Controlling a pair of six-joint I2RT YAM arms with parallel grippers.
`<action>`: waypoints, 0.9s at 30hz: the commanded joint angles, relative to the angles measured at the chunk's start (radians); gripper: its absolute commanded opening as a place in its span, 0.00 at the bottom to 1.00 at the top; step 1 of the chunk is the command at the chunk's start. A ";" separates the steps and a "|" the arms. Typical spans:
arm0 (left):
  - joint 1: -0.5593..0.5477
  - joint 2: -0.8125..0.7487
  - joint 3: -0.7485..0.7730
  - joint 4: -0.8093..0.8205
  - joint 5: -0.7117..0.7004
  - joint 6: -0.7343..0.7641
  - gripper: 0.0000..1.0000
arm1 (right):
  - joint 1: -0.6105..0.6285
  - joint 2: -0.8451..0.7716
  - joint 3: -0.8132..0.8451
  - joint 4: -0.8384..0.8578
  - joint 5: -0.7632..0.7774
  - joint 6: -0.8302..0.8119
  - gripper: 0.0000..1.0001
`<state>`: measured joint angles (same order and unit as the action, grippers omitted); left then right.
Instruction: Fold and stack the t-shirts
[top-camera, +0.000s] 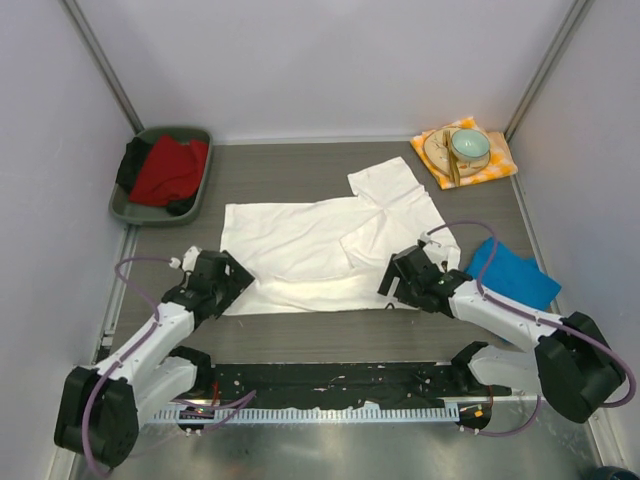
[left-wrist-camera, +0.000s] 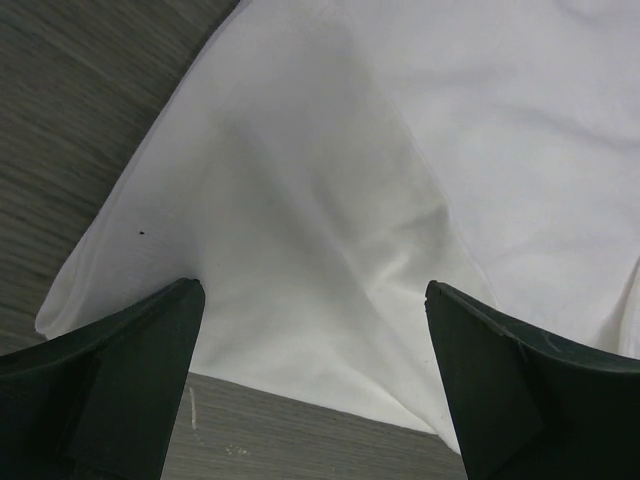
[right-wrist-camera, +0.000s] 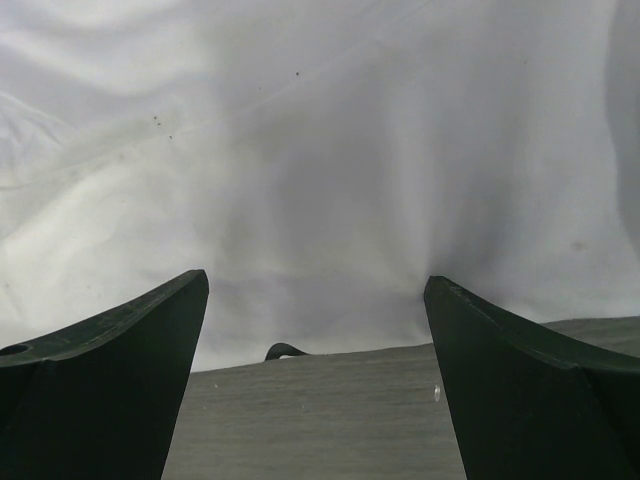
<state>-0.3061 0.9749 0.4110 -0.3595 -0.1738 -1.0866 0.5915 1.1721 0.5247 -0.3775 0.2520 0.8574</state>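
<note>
A white t-shirt (top-camera: 320, 245) lies spread on the table, plain side up, no print showing, one sleeve folded across its right half. A bright blue t-shirt (top-camera: 512, 272) lies folded at the right. My left gripper (top-camera: 222, 283) is open over the white shirt's near left corner (left-wrist-camera: 300, 250), its fingertips both inside the near edge. My right gripper (top-camera: 400, 282) is open at the shirt's near right edge (right-wrist-camera: 320, 200), fingertips both inside the hem, nothing held.
A grey-green tray (top-camera: 128, 203) with red and black cloth stands at the back left. An orange checked napkin (top-camera: 487, 172) carrying a plate and a teal bowl (top-camera: 469, 145) sits at the back right. Grey walls close in both sides.
</note>
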 joint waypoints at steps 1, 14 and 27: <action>-0.007 -0.083 -0.051 -0.258 0.000 -0.045 1.00 | 0.088 -0.052 -0.042 -0.230 -0.025 0.152 0.97; -0.010 -0.173 0.147 -0.352 0.065 0.000 1.00 | 0.157 -0.080 0.219 -0.282 0.089 0.036 0.99; -0.010 -0.030 0.350 -0.274 0.014 0.056 1.00 | 0.350 0.443 0.649 -0.181 -0.158 -0.158 1.00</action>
<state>-0.3122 0.9195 0.6979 -0.6693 -0.1238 -1.0603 0.8818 1.5623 1.0737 -0.5747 0.1818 0.7517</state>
